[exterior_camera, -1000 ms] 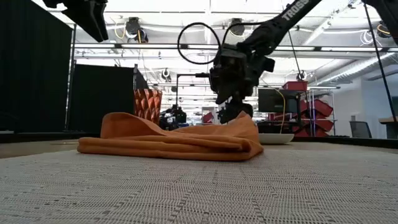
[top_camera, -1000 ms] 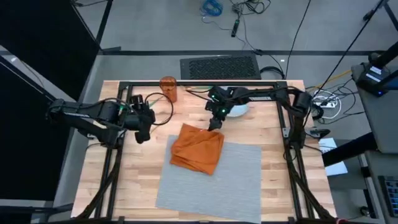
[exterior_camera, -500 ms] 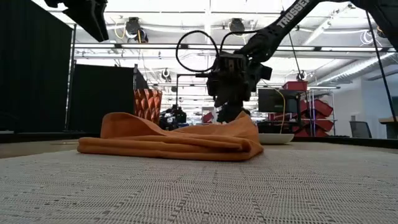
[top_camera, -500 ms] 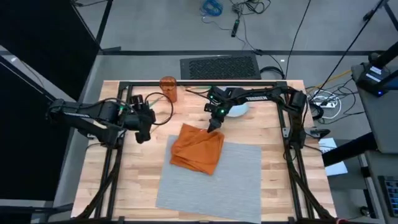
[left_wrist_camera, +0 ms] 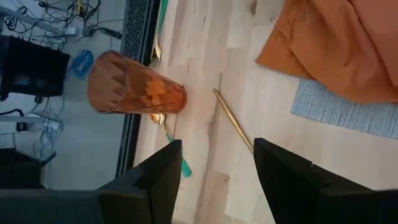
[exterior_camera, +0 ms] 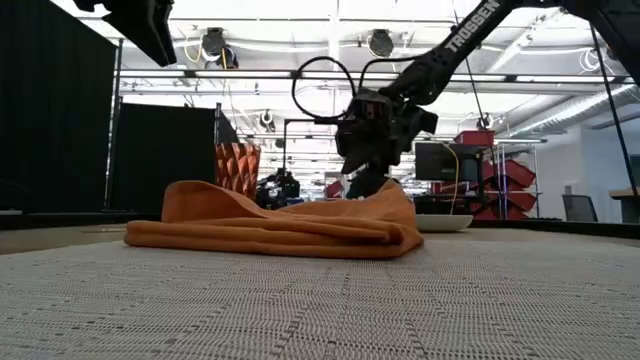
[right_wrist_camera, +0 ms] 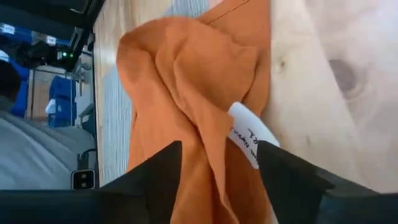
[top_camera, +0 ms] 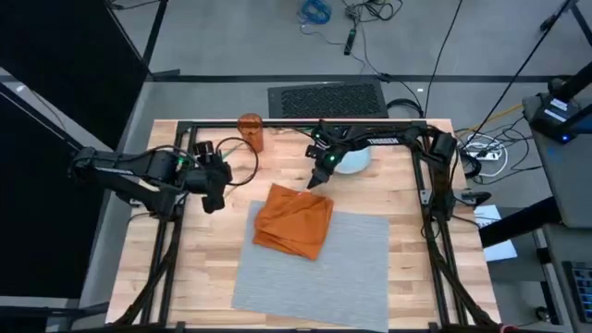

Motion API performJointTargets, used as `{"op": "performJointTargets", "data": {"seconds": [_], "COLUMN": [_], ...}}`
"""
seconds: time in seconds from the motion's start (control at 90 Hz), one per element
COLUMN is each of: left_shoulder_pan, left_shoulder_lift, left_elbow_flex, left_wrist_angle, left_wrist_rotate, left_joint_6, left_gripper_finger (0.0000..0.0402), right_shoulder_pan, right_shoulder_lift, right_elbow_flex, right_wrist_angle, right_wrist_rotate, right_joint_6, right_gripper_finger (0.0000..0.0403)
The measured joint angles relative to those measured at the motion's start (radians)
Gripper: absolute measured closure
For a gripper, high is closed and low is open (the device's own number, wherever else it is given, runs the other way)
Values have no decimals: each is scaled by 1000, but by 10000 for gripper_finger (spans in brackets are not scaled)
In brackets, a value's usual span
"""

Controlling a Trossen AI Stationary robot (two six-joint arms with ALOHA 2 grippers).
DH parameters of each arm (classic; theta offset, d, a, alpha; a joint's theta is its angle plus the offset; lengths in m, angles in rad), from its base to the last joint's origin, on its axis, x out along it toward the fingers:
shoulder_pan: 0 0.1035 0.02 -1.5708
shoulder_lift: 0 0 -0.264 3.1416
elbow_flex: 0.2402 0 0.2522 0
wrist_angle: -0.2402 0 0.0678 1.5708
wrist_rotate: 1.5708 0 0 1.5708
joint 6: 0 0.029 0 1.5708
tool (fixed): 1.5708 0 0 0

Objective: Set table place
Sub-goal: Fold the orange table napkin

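Orange napkin (top_camera: pixel 293 221) lies crumpled over the far-left corner of the grey placemat (top_camera: pixel 319 264), which sits flat at the near middle of the table (top_camera: pixel 398 199). We see the right gripper (top_camera: pixel 317 178) reaching in from the right, pointed down just past the napkin's far edge, fingers apart, holding nothing. Left gripper (top_camera: pixel 212 202) hovers at the table's left side, also parted and empty. Plate (top_camera: pixel 354 159) and orange glass (top_camera: pixel 251 132) sit at the far edge.
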Motion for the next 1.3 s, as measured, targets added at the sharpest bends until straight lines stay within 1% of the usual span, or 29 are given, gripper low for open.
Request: {"op": "performJointTargets", "data": {"seconds": [0.1,0.256,0.389,0.467,0.656,0.833,0.911,1.078,1.3], "left_shoulder_pan": [0,0,0,0,0,-2,-2,-2,-2], "left_shoulder_lift": [0,0,0,0,0,0,0,0,0], "left_elbow_flex": [0,0,0,0,0,0,0,0,0], "left_wrist_angle": [0,3,4,4,3,-3,-3,-3,-1], "left_wrist_rotate": [0,0,0,0,1,3,8,11,11], "left_joint_6": [0,0,0,0,-2,-2,-2,-2,-3], "left_gripper_finger": [217,217,217,217,217,217,217,217,217], "right_shoulder_pan": [11,27,41,50,68,68,68,67,67], "right_shoulder_lift": [29,79,117,144,211,238,237,237,236], "right_elbow_flex": [0,29,100,157,273,287,288,288,288], "right_wrist_angle": [-4,-12,-11,-44,-209,-287,-291,-273,-249], "right_wrist_rotate": [-32,-90,-139,-162,-161,-136,-110,-109,-137], "right_joint_6": [5,3,-10,-27,-124,-160,-168,-167,-152], "right_gripper_finger": [200,214,226,232,244,248,248,248,248]}}
